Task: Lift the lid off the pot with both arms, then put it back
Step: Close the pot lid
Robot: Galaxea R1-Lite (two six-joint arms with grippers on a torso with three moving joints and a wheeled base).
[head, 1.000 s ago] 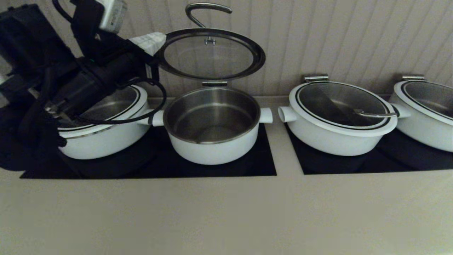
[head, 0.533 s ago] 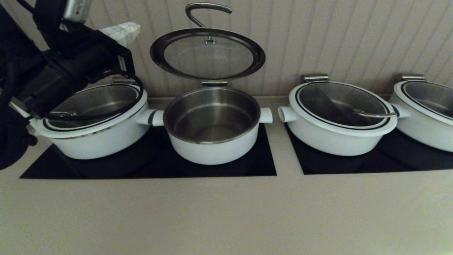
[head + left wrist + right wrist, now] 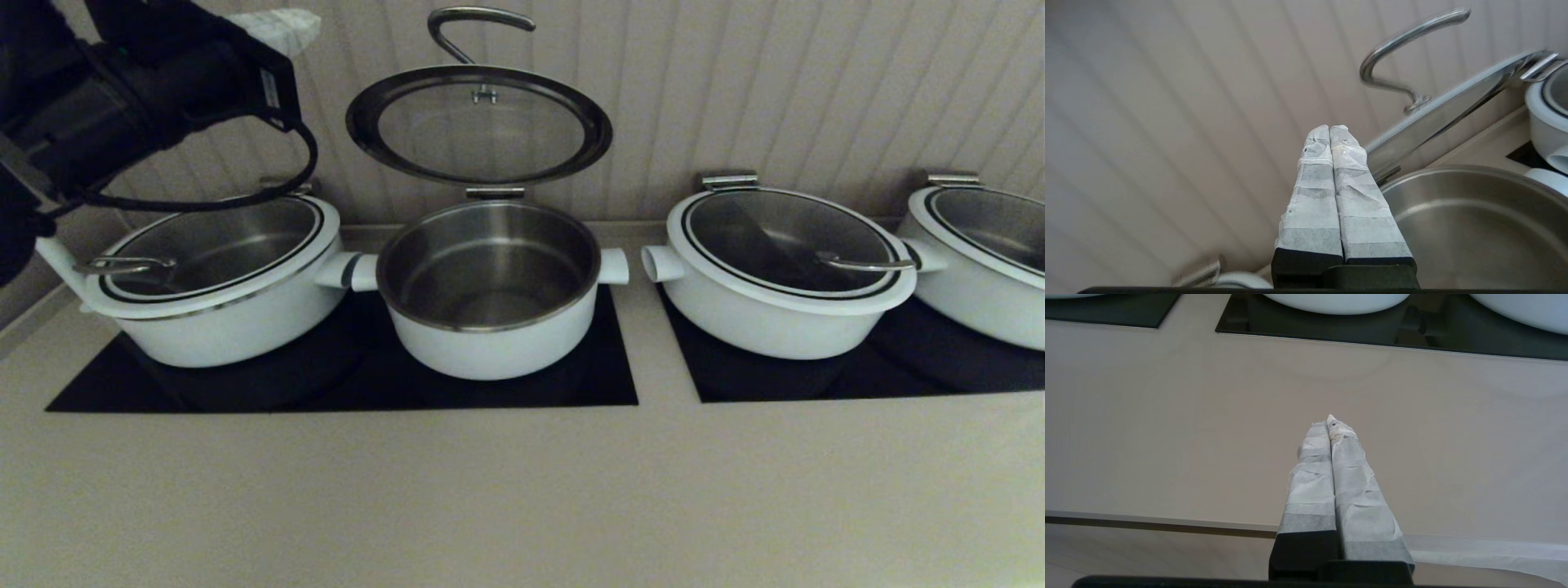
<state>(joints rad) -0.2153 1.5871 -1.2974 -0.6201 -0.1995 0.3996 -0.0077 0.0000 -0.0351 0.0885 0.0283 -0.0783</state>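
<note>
Round glass lid (image 3: 478, 124) stands open above the white steel-lined pot (image 3: 490, 290), unreturned; both grippers' fingers (image 3: 1331, 163) pressed together, empty.

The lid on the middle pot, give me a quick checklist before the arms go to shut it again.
1. Lid standing open behind the pot: ok.
2. Pot has nothing inside: ok.
3. Left gripper clear of the lid: ok, apart from it, fingers shut.
4. Left gripper open for the hook handle: not ok.
5. Right gripper near the lid: not ok, shut, over bare counter.
6. Hinge free: cannot tell.
</note>
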